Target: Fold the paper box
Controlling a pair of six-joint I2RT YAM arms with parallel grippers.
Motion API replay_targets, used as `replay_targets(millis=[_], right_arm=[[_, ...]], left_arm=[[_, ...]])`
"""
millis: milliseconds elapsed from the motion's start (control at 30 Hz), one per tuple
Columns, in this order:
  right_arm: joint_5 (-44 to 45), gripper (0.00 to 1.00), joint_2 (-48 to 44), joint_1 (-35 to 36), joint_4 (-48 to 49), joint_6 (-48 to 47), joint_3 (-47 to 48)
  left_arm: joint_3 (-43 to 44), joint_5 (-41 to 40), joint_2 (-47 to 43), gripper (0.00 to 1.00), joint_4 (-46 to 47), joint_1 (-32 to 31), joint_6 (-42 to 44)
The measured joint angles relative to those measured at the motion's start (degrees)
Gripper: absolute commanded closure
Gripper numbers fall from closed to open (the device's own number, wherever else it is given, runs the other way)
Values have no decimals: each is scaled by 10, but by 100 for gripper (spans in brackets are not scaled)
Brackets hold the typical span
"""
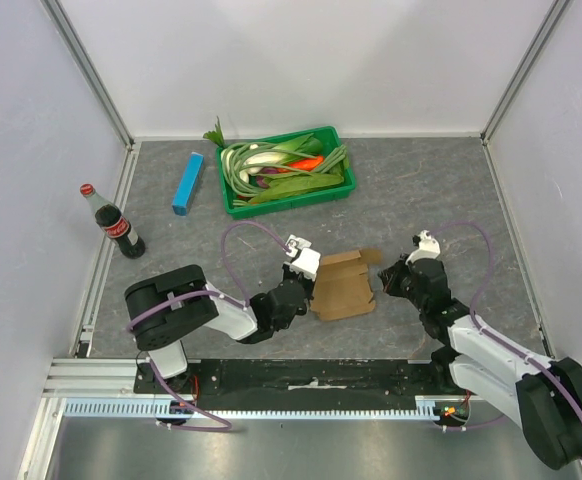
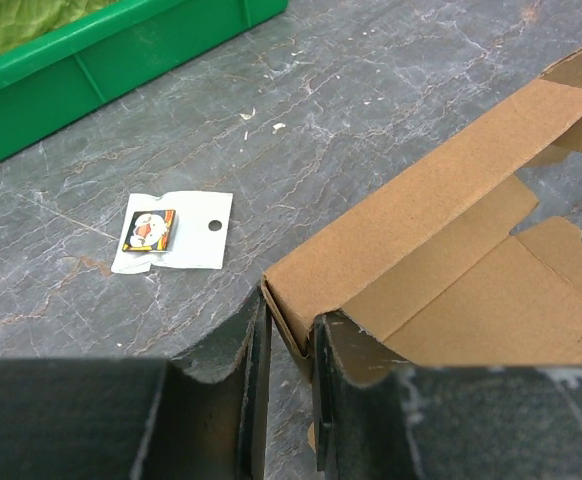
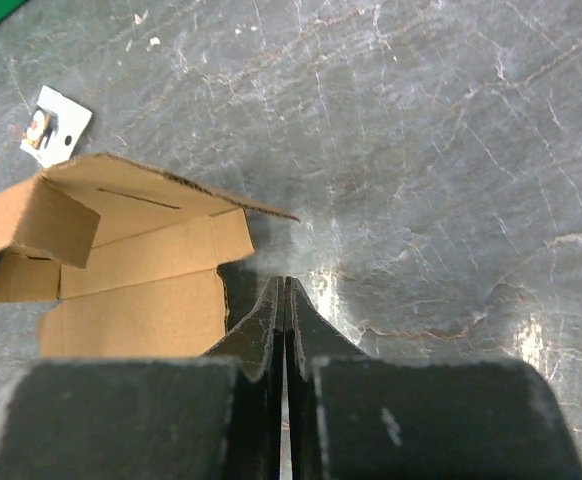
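- Green tray [image 1: 291,201]: holds vegetables.
- Paper box [image 1: 343,290]: lies partly folded, flaps up, in front of the tray and well apart from it.
- Left gripper [image 2: 289,340]: in front of the tray, narrowly open, pinching a box wall.
- Right gripper [image 3: 285,300]: farther right of the tray, fully closed, empty.
- White card [image 2: 171,232]: before the tray's front wall.

No legible text; the bottle [image 1: 114,222] left of the green tray [image 1: 291,201] bears a red label, lettering too small. The white card [image 2: 196,240] near the tray shows a small picture sticker; unreadable.
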Motion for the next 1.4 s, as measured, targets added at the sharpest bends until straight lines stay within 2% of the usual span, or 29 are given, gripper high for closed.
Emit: replay_targets(millis=[267, 467, 967, 1200, 1400], right_arm=[[38, 100, 42, 13, 65, 5, -20], [38, 100, 113, 20, 116, 17, -20], [39, 100, 198, 33, 206, 24, -21], [26, 100, 205, 37, 228, 29, -21], [-6, 100, 172, 40, 250, 48, -21]], left_arm=[[0, 7, 16, 98, 3, 0, 0], [1, 8, 23, 98, 3, 0, -1], [5, 19, 23, 98, -7, 0, -11], [6, 20, 23, 98, -9, 0, -12], [7, 27, 23, 98, -9, 0, -13]])
